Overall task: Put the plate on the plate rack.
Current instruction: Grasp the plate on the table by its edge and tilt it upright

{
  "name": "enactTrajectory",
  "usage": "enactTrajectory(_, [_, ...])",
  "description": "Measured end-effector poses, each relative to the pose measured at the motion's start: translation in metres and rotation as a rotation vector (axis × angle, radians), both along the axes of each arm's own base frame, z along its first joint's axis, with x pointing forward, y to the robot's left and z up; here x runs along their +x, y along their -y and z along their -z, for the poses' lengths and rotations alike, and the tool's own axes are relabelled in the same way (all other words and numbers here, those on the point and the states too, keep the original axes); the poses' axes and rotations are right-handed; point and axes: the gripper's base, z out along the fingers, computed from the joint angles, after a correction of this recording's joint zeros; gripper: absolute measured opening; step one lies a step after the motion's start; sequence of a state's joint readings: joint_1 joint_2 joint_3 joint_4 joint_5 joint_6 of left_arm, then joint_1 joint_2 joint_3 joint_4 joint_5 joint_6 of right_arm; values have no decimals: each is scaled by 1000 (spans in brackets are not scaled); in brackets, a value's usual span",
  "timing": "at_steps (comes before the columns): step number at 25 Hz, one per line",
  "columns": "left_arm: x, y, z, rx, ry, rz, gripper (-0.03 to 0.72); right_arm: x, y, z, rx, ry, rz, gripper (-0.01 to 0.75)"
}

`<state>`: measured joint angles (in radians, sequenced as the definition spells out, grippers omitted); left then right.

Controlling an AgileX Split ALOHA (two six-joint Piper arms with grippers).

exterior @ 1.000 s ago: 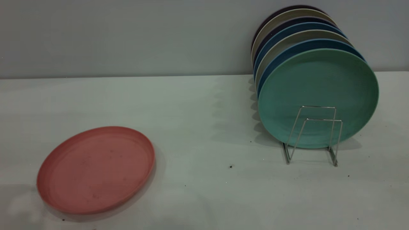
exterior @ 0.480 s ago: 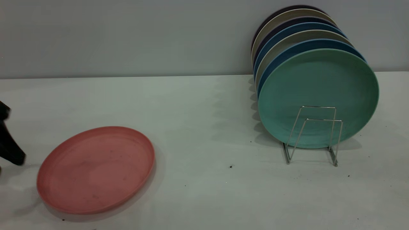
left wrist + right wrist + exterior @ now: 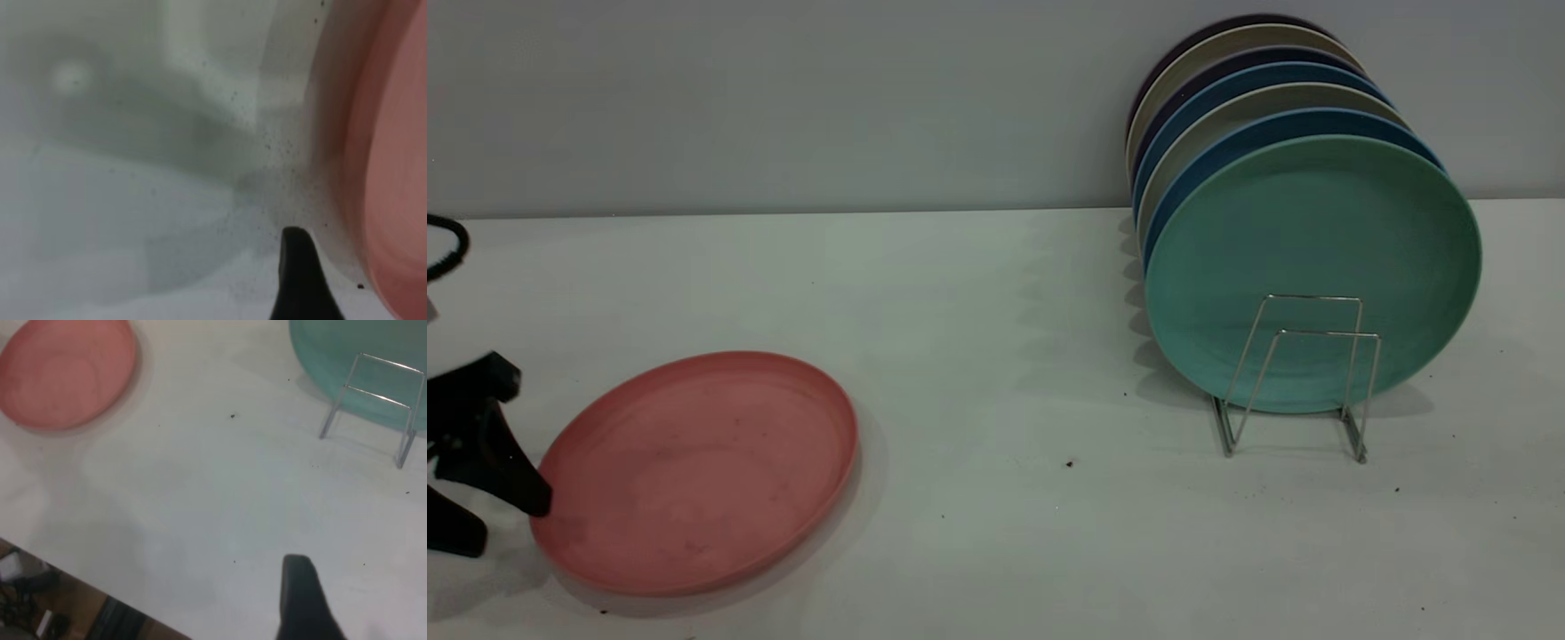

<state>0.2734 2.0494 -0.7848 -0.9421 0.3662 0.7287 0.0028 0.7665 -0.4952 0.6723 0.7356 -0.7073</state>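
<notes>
plate (image 3: pixel 694 471) lay flat on the table (image 3: pixel 996 533), well apart from the plate rack (image 3: pixel 1303 378). left gripper (image 3: pixel 494 502) sat at its rim, fingers spread, holding nothing. grasp, lift and racking all remained.

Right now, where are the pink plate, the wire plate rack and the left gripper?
pink plate (image 3: pixel 694 471): exterior view, middle of its flat face.
wire plate rack (image 3: pixel 1316 334): exterior view, top bar of the front loop.
left gripper (image 3: pixel 494 493): exterior view, gap between its open black fingers, beside the plate's rim.
</notes>
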Motion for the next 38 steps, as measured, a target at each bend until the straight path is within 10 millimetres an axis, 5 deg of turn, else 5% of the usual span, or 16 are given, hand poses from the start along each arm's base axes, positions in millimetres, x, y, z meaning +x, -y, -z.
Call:
enactTrajectory(21, [4,11,21,9,12,6,435,1,0,0,-2,7,4,465])
enactTrajectory(24, [4,10,22,13,13,1,360,1,0,0,-2,7,4,465])
enactTrajectory(30, [7,8,23,30,25,-29,49,-1,-1,0,3,-11,-8,465])
enactTrajectory(35, [22,6,14,37,86,-18,11,-3,-3,1,32,-34,-20,465])
enactTrajectory(38, [32,4,-8,63,186,41,11,-3,-5,0,62,-43,-19,465])
